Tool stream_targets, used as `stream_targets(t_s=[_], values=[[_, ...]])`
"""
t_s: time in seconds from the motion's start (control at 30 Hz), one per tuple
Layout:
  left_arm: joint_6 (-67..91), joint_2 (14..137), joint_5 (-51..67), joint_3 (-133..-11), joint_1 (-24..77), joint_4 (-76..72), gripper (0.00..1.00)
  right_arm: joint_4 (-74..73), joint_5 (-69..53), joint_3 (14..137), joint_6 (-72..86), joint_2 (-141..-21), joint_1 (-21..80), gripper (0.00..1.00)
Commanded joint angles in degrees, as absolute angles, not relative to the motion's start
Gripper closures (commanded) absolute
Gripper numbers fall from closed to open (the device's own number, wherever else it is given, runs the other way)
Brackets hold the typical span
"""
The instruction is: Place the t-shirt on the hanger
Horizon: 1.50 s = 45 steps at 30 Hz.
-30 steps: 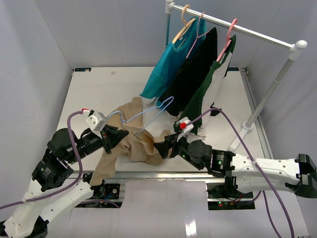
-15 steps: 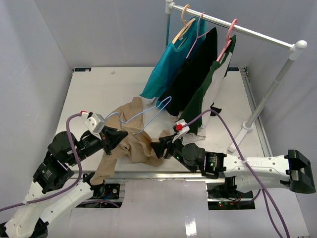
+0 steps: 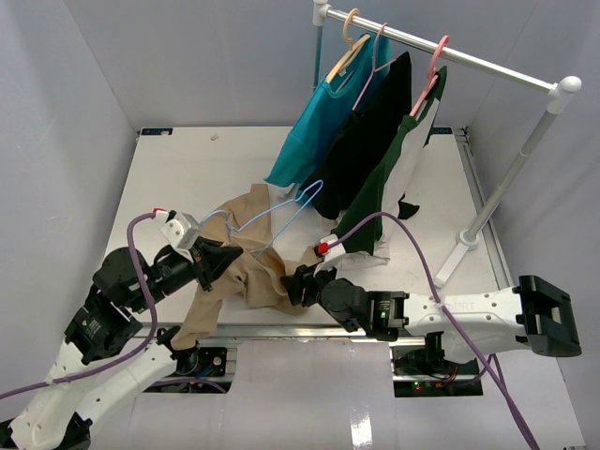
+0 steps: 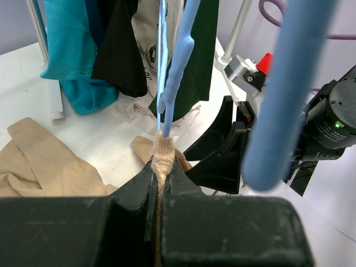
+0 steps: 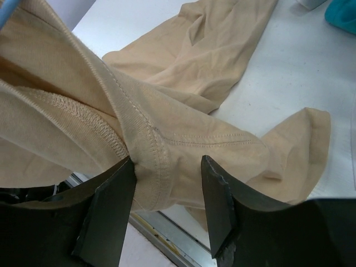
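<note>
The left claw (image 4: 161, 169) is clenching the t-shirt (image 5: 189, 50) collar against the hanger (image 4: 181, 55) to steady both. The right claw (image 5: 167, 189) is straddling a seam, closing, probably to pull fabric over.

White garment rail (image 3: 469, 58) runs diagonally above the far right part of the worktop (image 3: 187, 169). Hanging on the rail, from its far end:
- wooden hanger (image 3: 343, 49) with teal shirt (image 3: 314, 127)
- pink hanger (image 3: 373, 64) with black garment (image 3: 370, 136)
- second pink hanger (image 3: 433, 77) with dark green shirt (image 3: 394, 173)

Teal hem touches the worktop below the rail. Rail foot (image 3: 466, 242) stands near the worktop's right edge.
</note>
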<state>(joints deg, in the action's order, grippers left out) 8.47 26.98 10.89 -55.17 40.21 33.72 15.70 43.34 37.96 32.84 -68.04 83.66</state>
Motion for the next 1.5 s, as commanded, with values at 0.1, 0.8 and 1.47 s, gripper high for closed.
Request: stream_targets(t_s=[0.1,0.8,1.47], values=[[8.3,25.19,14.06,-55.56,40.17,31.24,1.0,16.75,46.56,39.89,33.95,-70.18,84.44,0.74],[0.09,28.34,33.37,-66.74,40.17,46.07,1.0,-8.61,56.95,41.6,24.65,-29.97,84.11,0.92],[-8.09,34.25,19.87,-57.98,40.17,46.23,1.0,-26.12,57.44,54.55,24.01,-36.7,84.11,0.92]])
